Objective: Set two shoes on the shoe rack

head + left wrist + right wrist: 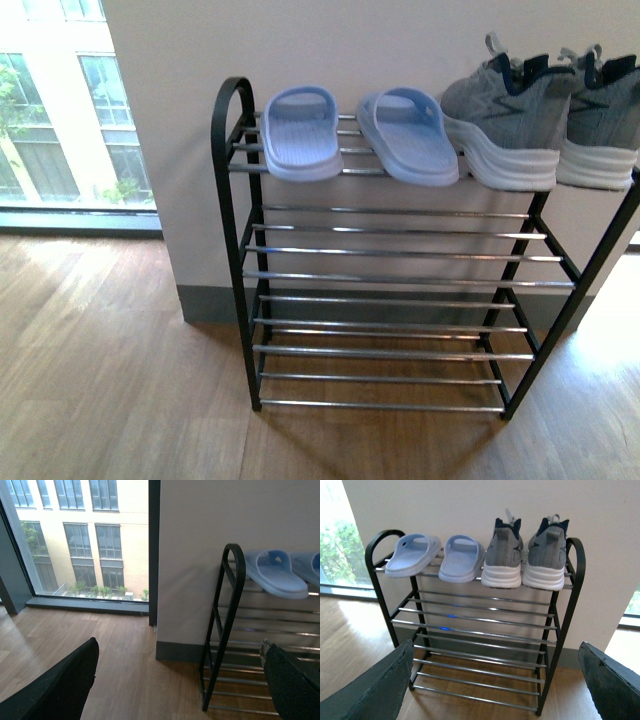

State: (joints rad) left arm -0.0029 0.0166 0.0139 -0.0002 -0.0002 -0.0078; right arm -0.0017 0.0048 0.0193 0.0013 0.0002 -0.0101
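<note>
Right claw (pixel 495 680) spread apart, left claw (pixel 180 680) too, shoes (pixel 525 560) on shoe rack (pixel 572 605) beyond

Black, matte, rough-textured fingers (pixel 375 690) with blunt tips.

White wall (pixel 350 50), wood floor (pixel 100 380), bright window (pixel 85 535)

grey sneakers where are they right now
Both grey sneakers sit side by side on the top tier of the shoe rack, at its right end in the front view, next to the pale blue slippers.
</note>
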